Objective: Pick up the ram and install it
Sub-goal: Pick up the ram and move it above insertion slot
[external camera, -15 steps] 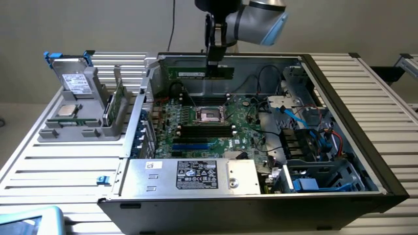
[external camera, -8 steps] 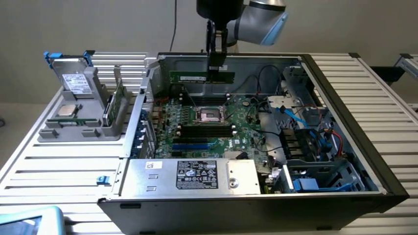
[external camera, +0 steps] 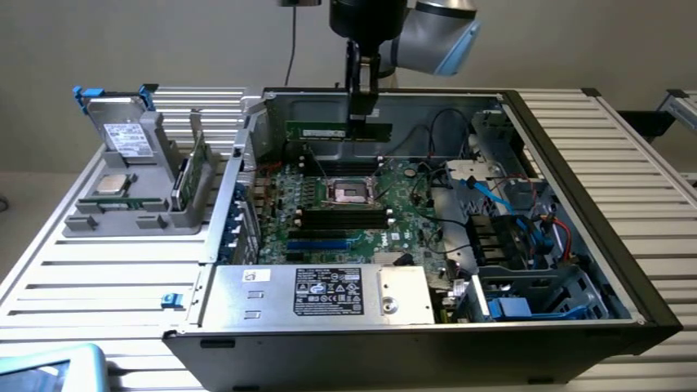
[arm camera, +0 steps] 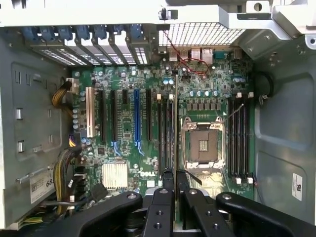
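Overhead, the ram (external camera: 326, 131) in a tight pinch between the jaws of the gripper (external camera: 361, 121); motherboard (arm camera: 212, 81) beneath.

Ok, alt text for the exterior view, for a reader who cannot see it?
The robot's gripper, shut on the ram, holds it level over the motherboard of an open computer case. A grey parts holder with a processor chip sits at the exterior view's left.

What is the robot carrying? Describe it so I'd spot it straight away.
Find the open computer case. Above the board inside, the arm's black fingers pinch a long, narrow green memory stick, level in the air. The other green card is wider and stands in a grey holder outside the case.
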Controlling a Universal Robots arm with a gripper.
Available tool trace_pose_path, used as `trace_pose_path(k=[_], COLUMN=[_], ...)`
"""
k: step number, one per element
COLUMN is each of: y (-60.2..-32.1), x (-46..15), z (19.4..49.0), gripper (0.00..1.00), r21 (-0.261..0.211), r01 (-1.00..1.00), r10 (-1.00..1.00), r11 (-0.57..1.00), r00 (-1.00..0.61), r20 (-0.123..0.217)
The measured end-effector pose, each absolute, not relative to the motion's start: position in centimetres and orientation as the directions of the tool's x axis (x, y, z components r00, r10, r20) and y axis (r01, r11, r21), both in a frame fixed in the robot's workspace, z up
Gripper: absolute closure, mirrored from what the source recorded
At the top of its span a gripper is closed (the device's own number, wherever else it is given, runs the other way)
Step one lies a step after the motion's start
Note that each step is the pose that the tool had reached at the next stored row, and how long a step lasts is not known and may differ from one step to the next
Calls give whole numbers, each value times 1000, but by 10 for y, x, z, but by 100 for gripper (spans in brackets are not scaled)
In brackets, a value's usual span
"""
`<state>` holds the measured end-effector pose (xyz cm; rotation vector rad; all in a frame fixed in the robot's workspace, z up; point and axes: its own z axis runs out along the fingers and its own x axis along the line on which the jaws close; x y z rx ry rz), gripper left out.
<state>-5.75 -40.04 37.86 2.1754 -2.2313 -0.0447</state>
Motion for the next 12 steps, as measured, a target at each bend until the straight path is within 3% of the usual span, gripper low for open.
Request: trace_pose_path(k=[12], y=[-384], x=[-44], z=[379], gripper=[86], r21=[37], r01=[-999], r10=[-1000], r11=[25], r00=[-25], r20=[-2])
